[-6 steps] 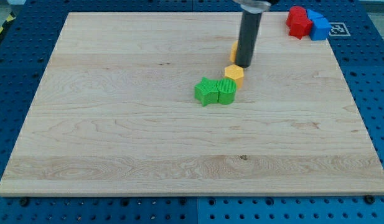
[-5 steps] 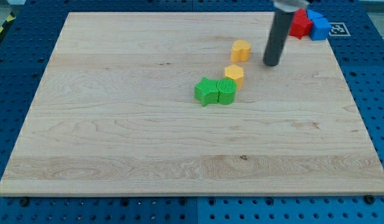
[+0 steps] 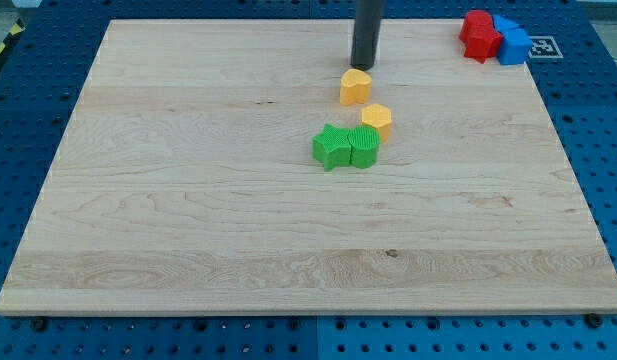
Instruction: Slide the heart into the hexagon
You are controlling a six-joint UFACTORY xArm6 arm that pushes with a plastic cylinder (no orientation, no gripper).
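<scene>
- Camera view is filled by a light wooden tabletop (image 3: 188, 220), set on a blue perforated base (image 3: 598, 150)
- A straight dark rod (image 3: 367, 30) is seen coming down from the view's top edge; it is the only tool, with no jaws, so no wide or narrow state can be given and nothing is held
- Its tip (image 3: 364, 66) is seen on the board just above the orange heart (image 3: 355, 87), toward the view's top; whether the two touch cannot be told
- The orange heart is placed a little above and to the view's left of the orange hexagon (image 3: 376, 119), with a narrow strip of bare wood seen between them
- The orange hexagon is found near the middle of the board, its lower left side against the top of the green pair
- Two green blocks are seen pressed together below the hexagon: a green star (image 3: 331, 148) on the view's left and a rounded green block (image 3: 363, 147) on the view's right, whose exact shape cannot be made out
- At the view's top right corner, two red blocks (image 3: 478, 35) and two blue blocks (image 3: 511, 42) are clustered touching each other, well apart from the tip; their shapes cannot be told
</scene>
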